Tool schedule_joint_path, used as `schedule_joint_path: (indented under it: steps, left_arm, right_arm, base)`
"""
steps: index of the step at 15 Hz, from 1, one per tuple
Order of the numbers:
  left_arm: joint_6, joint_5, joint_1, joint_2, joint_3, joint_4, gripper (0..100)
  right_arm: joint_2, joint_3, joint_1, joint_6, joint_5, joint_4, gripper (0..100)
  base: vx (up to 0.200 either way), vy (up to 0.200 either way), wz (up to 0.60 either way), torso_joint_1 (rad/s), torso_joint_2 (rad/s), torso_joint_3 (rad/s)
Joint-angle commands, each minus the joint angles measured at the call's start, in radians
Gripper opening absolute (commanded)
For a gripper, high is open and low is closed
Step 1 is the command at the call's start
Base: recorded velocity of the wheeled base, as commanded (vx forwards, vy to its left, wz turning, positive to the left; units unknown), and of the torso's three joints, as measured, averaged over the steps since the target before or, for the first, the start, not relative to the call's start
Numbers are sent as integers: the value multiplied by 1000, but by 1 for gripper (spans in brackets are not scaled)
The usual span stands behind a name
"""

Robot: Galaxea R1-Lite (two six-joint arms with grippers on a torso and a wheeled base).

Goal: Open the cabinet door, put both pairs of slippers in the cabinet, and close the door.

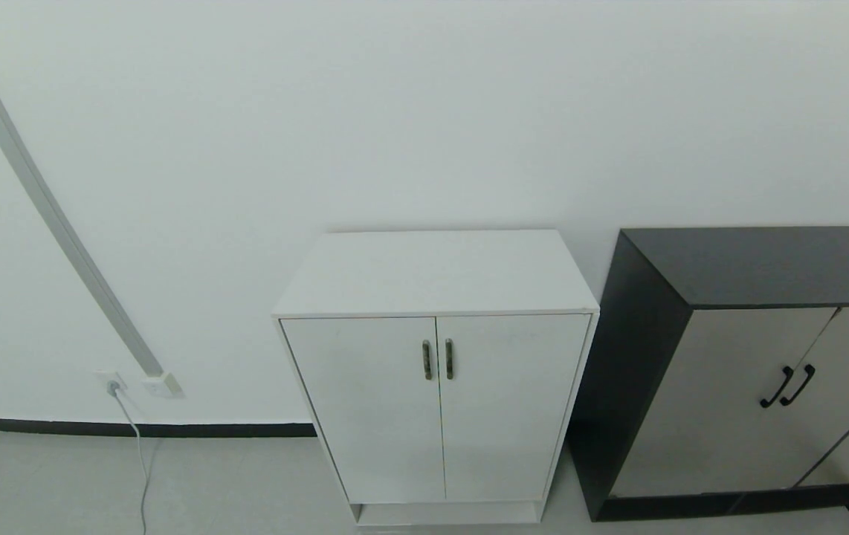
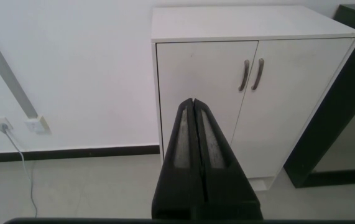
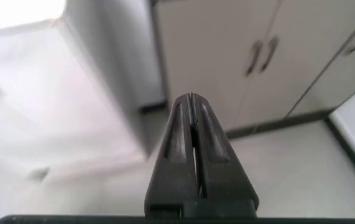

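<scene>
A white two-door cabinet (image 1: 436, 371) stands against the wall, both doors closed, with two vertical metal handles (image 1: 438, 360) side by side at the middle seam. The left wrist view shows the same cabinet (image 2: 245, 87) ahead of my left gripper (image 2: 193, 102), whose black fingers are pressed together and hold nothing. My right gripper (image 3: 191, 99) is shut too, with nothing in it, and hangs over the pale floor in front of a dark cabinet with grey doors (image 3: 239, 56).
A dark-framed cabinet with grey doors and black handles (image 1: 744, 371) stands right beside the white one. On the left, a wall socket with a plugged cable (image 1: 114, 386) and a slanted white conduit (image 1: 45, 200) sit on the wall. Grey floor (image 1: 172, 483) lies open at the left.
</scene>
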Motion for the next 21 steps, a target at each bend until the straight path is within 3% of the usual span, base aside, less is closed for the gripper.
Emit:
schedule_joint_path:
  steps: [1, 6, 7, 9, 11, 17, 20, 21]
  left_arm:
    - [0, 0, 0, 1, 0, 0, 0]
    - [0, 0, 0, 1, 0, 0, 0]
    - [-1, 0, 0, 1, 0, 0, 0]
    - [-1, 0, 0, 1, 0, 0, 0]
    - [-1, 0, 0, 1, 0, 0, 0]
    - [-1, 0, 0, 1, 0, 0, 0]
    - [-1, 0, 0, 1, 0, 0, 0]
    - [-1, 0, 0, 1, 0, 0, 0]
  right_arm:
    - [-290, -94, 4, -1, 74, 266, 0]
    - [-405, -97, 115, -1, 106, 346, 0]
    - [-474, -99, 188, -4, 106, 418, 0]
    - [-584, -99, 251, -12, 104, 543, 0]
    - [-669, -96, 254, -12, 104, 616, 0]
    - [-755, -46, 257, -6, 103, 629, 0]
    - [-793, -43, 405, -4, 97, 633, 0]
    - [-794, -42, 414, -6, 95, 635, 0]
  base:
    - [0, 0, 0, 0, 0, 0]
    - [0, 0, 0, 0, 0, 0]
    - [0, 0, 0, 0, 0, 0]
    - [0, 0, 0, 0, 0, 0]
    - [0, 0, 0, 0, 0, 0]
    - [0, 0, 0, 0, 0, 0]
    - [0, 0, 0, 0, 0, 0]
    - [0, 0, 0, 0, 0, 0]
